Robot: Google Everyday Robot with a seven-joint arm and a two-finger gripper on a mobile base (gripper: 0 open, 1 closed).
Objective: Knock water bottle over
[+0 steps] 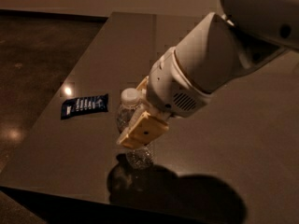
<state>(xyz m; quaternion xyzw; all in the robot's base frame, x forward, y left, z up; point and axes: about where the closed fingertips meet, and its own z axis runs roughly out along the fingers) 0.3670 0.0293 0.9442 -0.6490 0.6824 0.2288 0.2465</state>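
Note:
The water bottle (pixel 125 117) is a small clear ribbed bottle with a white cap. It stands upright near the front left of the dark table (pixel 243 139). My gripper (pixel 138 109) reaches in from the right at the bottle's height and is closing. Its near tan finger (pixel 143 131) crosses in front of the bottle's middle and hides it. The far finger (pixel 141 85) shows just behind the cap. The bottle's cap and upper body sit between the two fingers. I cannot tell whether either finger touches the bottle.
A blue snack wrapper (pixel 85 106) lies flat on the table to the left of the bottle. The table's front edge (pixel 70 192) runs close below the bottle, and its left edge is beyond the wrapper. My large white arm (pixel 219 64) fills the upper right.

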